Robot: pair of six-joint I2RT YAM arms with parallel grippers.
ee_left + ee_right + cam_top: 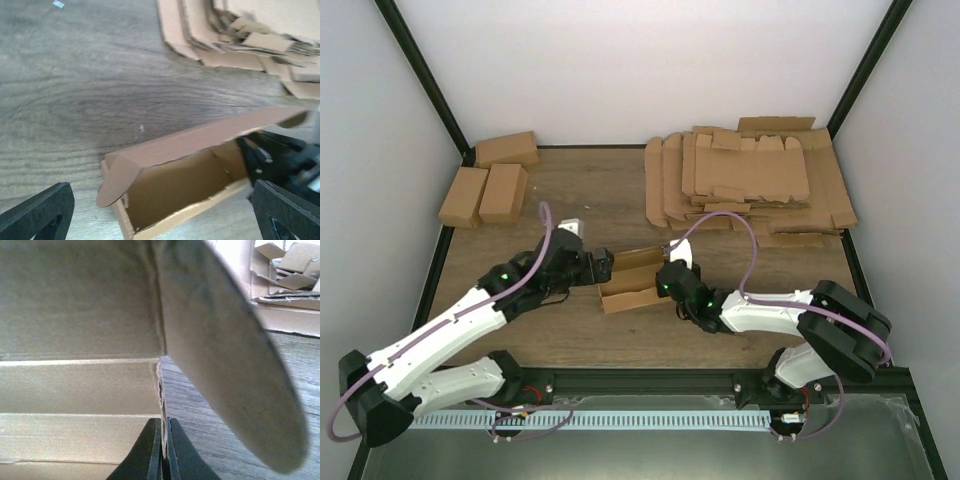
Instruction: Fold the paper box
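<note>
The paper box [632, 282] lies at the table's middle, partly folded into an open brown tray with its lid flap half raised. In the left wrist view the box [175, 185] shows its hollow inside and a rounded side tab. My left gripper [602, 268] is at the box's left end, open, with its fingers [42, 212] wide apart and nothing between them. My right gripper [670, 280] is at the box's right end. In the right wrist view it [163, 432] is shut on the thin edge of the box's end wall [160, 390], with a rounded flap [225, 355] hanging over it.
A big stack of flat cardboard blanks [750, 180] lies at the back right, also in the left wrist view [240, 30]. Three folded cartons [485, 185] sit at the back left. Dark frame posts stand at the table's corners.
</note>
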